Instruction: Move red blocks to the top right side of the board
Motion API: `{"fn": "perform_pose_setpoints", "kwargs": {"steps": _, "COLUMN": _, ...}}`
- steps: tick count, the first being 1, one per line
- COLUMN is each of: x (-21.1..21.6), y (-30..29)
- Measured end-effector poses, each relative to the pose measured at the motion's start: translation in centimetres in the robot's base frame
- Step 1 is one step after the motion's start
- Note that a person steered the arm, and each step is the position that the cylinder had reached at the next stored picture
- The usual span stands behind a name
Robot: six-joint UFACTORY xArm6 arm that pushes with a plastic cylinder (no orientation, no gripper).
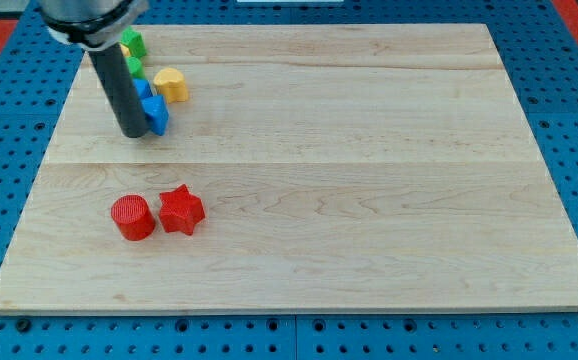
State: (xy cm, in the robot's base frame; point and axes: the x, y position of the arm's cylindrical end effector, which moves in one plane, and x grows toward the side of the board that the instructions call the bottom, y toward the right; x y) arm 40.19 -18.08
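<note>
A red cylinder and a red star sit side by side at the board's lower left, almost touching. My tip is at the upper left, well above the red blocks, right beside blue blocks on its right. The rod hides part of those blue blocks.
A yellow block lies just right of the blue ones. Green blocks sit near the board's top left corner, partly behind the rod. The wooden board rests on a blue pegboard table.
</note>
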Motion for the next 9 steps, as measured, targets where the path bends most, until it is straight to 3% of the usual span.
{"fn": "perform_pose_setpoints", "kwargs": {"steps": 1, "x": 4.6, "y": -4.3}}
{"fn": "perform_pose_setpoints", "kwargs": {"steps": 2, "x": 10.0, "y": -2.6}}
{"fn": "perform_pose_setpoints", "kwargs": {"steps": 5, "x": 14.1, "y": 0.3}}
{"fn": "perform_pose_setpoints", "kwargs": {"steps": 7, "x": 13.4, "y": 6.4}}
{"fn": "perform_pose_setpoints", "kwargs": {"steps": 8, "x": 14.8, "y": 6.9}}
{"fn": "perform_pose_setpoints", "kwargs": {"steps": 9, "x": 19.4, "y": 9.1}}
